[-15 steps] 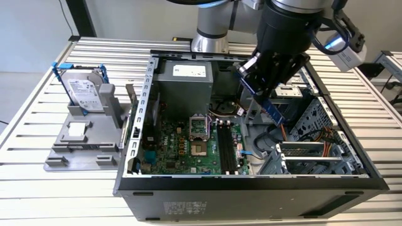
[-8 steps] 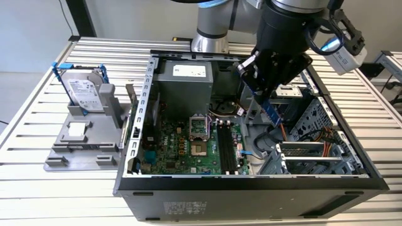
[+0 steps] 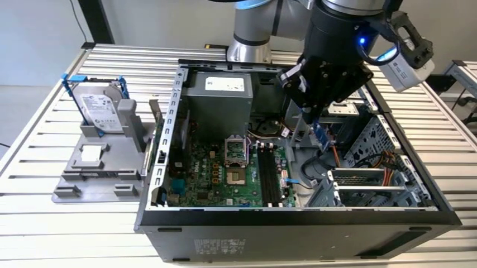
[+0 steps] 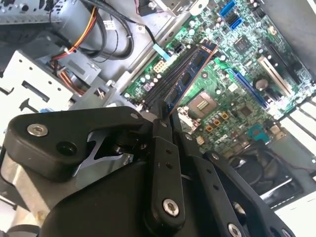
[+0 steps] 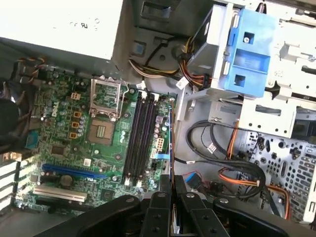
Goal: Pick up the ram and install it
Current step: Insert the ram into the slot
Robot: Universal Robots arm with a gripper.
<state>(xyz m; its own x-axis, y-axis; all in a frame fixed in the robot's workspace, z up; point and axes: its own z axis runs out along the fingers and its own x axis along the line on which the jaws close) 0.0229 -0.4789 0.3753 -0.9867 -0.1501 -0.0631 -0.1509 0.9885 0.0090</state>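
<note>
Blue, thin ram stick with black chips (image 4: 192, 74) is clamped in your black gripper (image 4: 165, 118), hanging over the green motherboard (image 3: 216, 173) near its long black slots (image 3: 270, 173): pickup done, seating left for you.

silver hard drive in blue frame (image 3: 100, 109) upright on grey plastic stand (image 3: 95, 167) | stand on slatted metal table (image 3: 67, 237), beside open black computer case (image 3: 298, 226) | grey power supply box (image 3: 220, 100) inside case | blue plastic bracket (image 5: 247, 54) on pale drive cage (image 5: 269, 116)

Held end of ram (image 4: 195, 69) hidden inside pincer (image 4: 167, 119)
</note>
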